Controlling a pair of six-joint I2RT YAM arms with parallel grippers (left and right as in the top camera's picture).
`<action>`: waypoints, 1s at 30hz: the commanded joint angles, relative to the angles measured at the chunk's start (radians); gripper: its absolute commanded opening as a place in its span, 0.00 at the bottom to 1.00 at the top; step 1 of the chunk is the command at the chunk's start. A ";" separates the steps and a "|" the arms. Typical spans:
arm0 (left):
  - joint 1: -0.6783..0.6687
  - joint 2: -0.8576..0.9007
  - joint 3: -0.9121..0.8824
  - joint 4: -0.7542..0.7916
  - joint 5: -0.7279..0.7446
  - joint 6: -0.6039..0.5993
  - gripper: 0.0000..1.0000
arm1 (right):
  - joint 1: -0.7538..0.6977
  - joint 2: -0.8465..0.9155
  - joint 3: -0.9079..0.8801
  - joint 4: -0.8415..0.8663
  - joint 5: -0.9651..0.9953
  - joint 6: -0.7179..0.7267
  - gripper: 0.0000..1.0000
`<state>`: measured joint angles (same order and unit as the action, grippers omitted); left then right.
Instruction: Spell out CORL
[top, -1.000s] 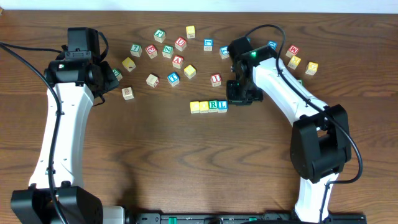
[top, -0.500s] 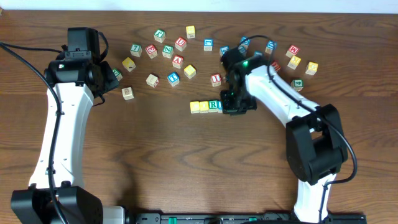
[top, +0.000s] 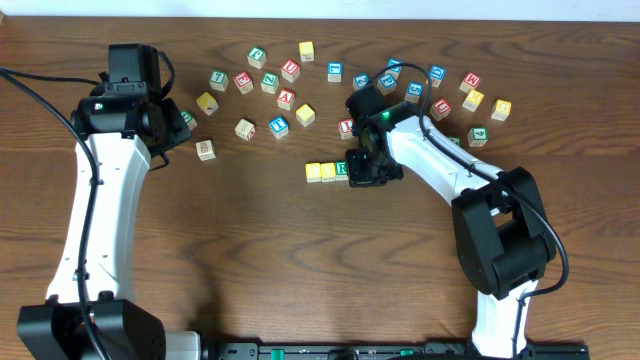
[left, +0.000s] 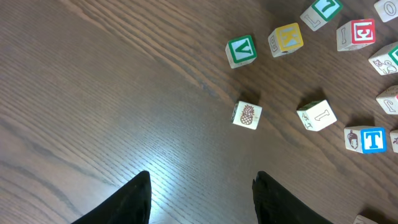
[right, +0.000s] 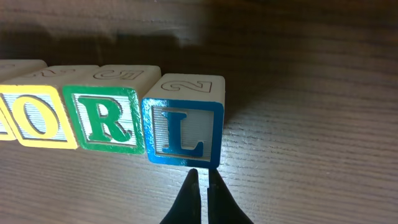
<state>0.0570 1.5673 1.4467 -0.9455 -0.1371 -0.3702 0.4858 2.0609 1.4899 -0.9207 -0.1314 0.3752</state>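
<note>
- Right claw (right: 202, 179) is closed, its 2 fingers pressed together into 1 thin wedge with nothing between them.
- Straight ahead of those tips sits the L cube (right: 183, 124), white face, blue frame, blue letter. The tips meet the lower edge of that face, though I cannot tell if they actually touch.
- Just left of the claw's line, the R cube (right: 109, 118) stands flush against the L cube, its green letter upright.
- Further left of the claw comes the O cube (right: 38, 121), yellow-framed and touching the R cube.
- From overhead, the right claw (top: 362, 170) covers the row's right end, and the leftmost yellow cube (top: 313, 172) closes the line at the end farthest from the claw.
- The 4 cubes sit side by side in 1 straight row on the bench (top: 250, 260), faces level.
- Behind the right claw and arm, loose cubes (top: 285, 98) lie scattered, well apart from the row.
- Left claw (left: 202, 190) is open, dark fingers spread wide with bare wood between them, holding nothing.
- Ahead of the left claw, just right of its centre line, sits a pineapple cube (left: 247, 115). A green-letter cube (left: 240, 50) lies beyond it and a blue T cube (left: 372, 139) far off to the claw's right.
</note>
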 joint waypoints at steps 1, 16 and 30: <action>0.003 0.010 -0.004 -0.003 -0.006 -0.009 0.52 | 0.006 0.005 -0.006 0.008 0.014 0.013 0.01; 0.003 0.010 -0.004 -0.003 -0.005 -0.009 0.52 | 0.006 0.005 -0.006 0.024 0.021 0.013 0.01; 0.003 0.010 -0.004 -0.003 -0.006 -0.009 0.52 | -0.009 -0.107 -0.003 0.009 -0.037 0.013 0.01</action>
<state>0.0570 1.5673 1.4467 -0.9455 -0.1371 -0.3702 0.4850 2.0441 1.4883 -0.9123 -0.1596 0.3790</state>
